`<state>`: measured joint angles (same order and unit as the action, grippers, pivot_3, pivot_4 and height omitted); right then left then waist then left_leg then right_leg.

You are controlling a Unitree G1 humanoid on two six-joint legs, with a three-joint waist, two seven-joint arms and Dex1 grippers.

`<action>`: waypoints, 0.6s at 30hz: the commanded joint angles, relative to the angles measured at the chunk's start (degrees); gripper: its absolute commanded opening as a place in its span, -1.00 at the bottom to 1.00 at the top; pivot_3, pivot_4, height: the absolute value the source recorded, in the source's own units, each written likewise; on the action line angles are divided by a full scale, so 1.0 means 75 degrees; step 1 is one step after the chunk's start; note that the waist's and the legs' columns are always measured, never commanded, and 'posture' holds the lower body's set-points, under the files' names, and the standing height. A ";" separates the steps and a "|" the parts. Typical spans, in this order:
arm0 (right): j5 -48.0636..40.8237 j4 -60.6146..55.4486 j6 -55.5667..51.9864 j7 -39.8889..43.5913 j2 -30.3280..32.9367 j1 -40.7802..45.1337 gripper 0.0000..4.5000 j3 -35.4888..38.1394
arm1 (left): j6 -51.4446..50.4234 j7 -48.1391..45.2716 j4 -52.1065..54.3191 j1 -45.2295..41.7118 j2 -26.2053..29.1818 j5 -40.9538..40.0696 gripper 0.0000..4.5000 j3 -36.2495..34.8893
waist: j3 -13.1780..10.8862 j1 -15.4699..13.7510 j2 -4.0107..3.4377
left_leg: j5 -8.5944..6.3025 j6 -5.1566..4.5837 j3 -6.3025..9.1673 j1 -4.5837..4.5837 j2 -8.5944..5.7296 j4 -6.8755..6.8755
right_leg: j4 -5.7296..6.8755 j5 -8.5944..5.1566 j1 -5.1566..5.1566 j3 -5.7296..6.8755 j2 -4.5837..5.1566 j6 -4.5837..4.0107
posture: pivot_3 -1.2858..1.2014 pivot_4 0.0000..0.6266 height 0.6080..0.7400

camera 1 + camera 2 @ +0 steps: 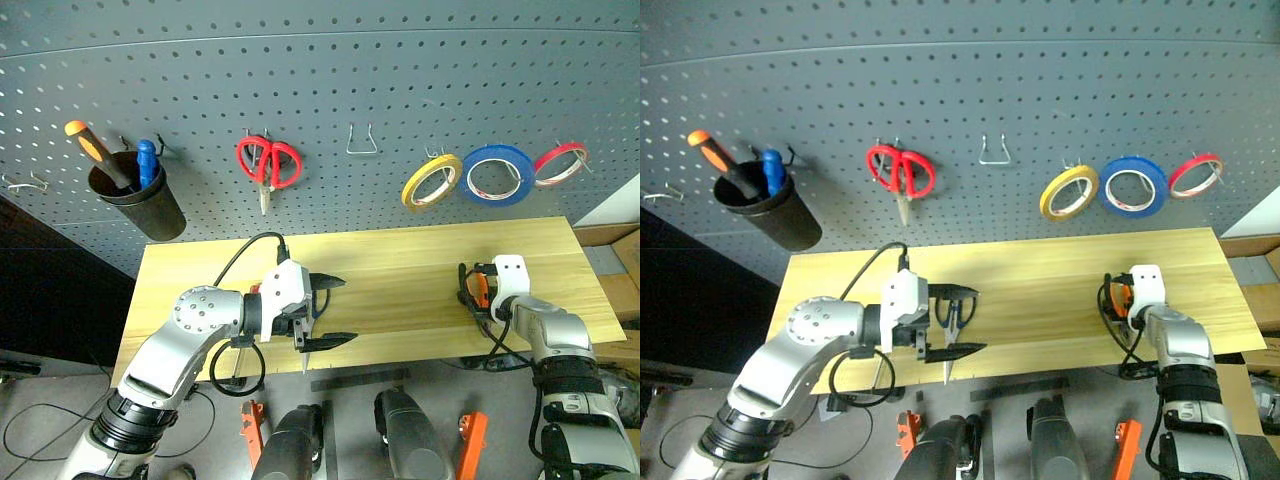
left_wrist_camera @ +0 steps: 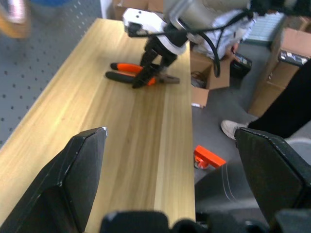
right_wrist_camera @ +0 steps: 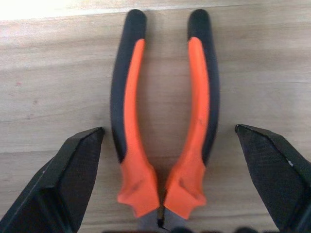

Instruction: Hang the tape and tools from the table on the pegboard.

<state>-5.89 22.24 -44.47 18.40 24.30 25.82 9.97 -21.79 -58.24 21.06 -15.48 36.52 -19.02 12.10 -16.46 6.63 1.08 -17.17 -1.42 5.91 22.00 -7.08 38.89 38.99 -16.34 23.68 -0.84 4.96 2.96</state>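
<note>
Left eye view, three tape rolls on pegboard — yellow tape, one pliers between spread right gripper, left gripper spread, empty.

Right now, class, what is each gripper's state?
Left gripper: open, holding nothing.
Right gripper: open, fingers either side of the pliers on the table, not gripping.

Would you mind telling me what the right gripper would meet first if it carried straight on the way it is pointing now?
Most likely the pliers: they lie flat on the table, centred between the open right gripper fingers. Depth is hard to judge here.
</note>
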 commanded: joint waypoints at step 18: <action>-0.0222 -0.3020 -0.0791 -0.0106 -0.0128 -0.1077 0.12 -0.0082 | -0.0453 0.0315 0.0463 0.1175 0.0223 -0.0801 1.00 -0.1214 | 0.0023 -0.0034 0.0020 | 0.0000 0.0001 0.0000 0.0037 0.0005 -0.0001 | 0.0005 0.0000 0.0040 0.0002 -0.0001 0.0000 | -0.12 -0.18 1.00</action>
<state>-7.00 6.27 -49.55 18.20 23.02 18.63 8.98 -25.69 -55.63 20.96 -7.04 37.67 -22.80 4.97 -16.29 6.38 1.23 -17.17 -1.41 5.91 22.39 -7.05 38.94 39.04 -16.34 24.05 -0.82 4.94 2.95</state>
